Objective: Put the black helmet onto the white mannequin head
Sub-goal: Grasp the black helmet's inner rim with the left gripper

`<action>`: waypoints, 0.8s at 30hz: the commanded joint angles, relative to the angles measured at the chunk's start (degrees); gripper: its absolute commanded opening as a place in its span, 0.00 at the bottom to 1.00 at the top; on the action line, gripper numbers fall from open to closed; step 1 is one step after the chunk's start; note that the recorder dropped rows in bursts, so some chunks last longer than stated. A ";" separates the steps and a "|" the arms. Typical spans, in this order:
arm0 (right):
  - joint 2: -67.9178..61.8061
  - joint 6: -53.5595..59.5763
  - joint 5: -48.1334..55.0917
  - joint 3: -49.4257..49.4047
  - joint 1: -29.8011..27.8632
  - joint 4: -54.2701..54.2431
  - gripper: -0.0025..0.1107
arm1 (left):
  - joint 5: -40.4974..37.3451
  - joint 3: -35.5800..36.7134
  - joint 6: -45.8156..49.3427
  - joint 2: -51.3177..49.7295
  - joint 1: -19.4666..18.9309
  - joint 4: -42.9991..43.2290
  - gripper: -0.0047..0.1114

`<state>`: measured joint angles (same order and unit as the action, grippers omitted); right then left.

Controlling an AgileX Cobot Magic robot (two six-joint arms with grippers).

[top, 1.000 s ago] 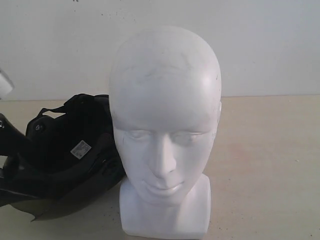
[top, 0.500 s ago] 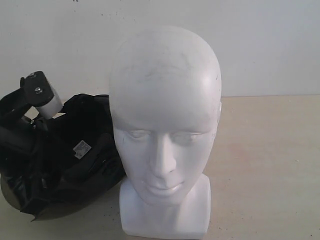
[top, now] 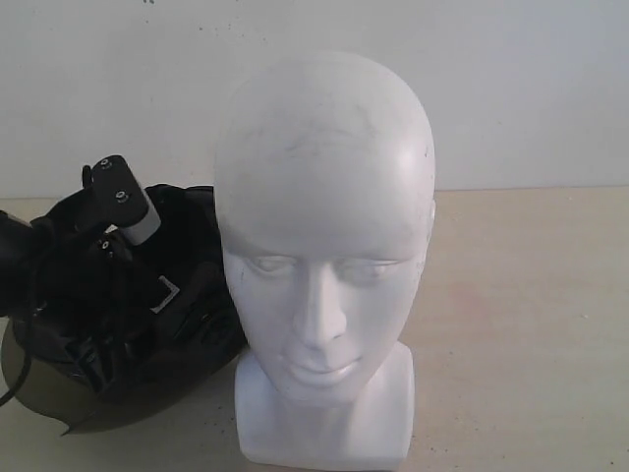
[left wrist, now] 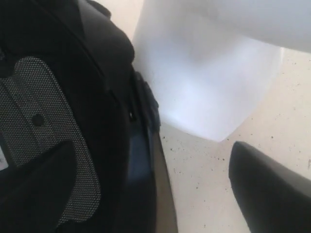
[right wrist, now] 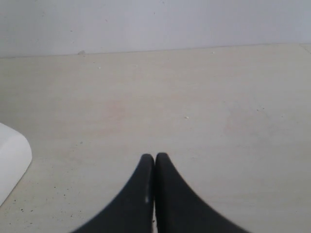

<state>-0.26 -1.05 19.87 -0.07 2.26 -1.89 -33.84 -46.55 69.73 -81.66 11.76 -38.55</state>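
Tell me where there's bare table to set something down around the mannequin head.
The widest free patch is the table right of the white mannequin head in the exterior view, back to the wall. The left side is crowded: the black helmet lies close beside the head, with the left arm over it.

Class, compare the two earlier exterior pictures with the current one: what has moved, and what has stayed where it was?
The left arm swung in from the left edge over the black helmet. The left gripper now straddles the helmet's rim with its jaws open, and nothing is gripped yet. The helmet, the white mannequin head and the table stayed put.
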 commanded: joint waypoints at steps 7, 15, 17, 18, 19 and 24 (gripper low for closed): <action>0.26 -0.08 -0.59 0.07 0.05 -0.05 0.02 | 3.25 -0.37 5.09 -2.72 0.29 -5.39 0.73; 0.26 -0.24 -0.59 0.07 0.05 -0.06 0.02 | 3.61 -0.37 5.80 -4.89 0.29 -5.78 0.73; 0.26 -0.24 -0.59 0.07 0.05 -0.06 0.02 | 3.61 -0.37 6.36 -5.71 0.29 -5.78 0.73; 0.26 -0.24 -0.59 0.07 0.05 -0.06 0.02 | 3.68 -0.37 6.49 -6.05 0.29 -5.78 0.73; 0.26 -0.24 -0.59 0.07 0.05 -0.06 0.02 | 3.85 -0.37 6.63 -6.27 0.29 -5.78 0.73; 0.26 -0.24 -0.59 0.07 0.05 -0.06 0.02 | 5.17 -0.37 7.05 -7.42 0.29 -5.56 0.73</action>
<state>-0.26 -1.26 19.87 -0.07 2.26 -1.89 -29.75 -46.59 76.16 -88.42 11.76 -43.62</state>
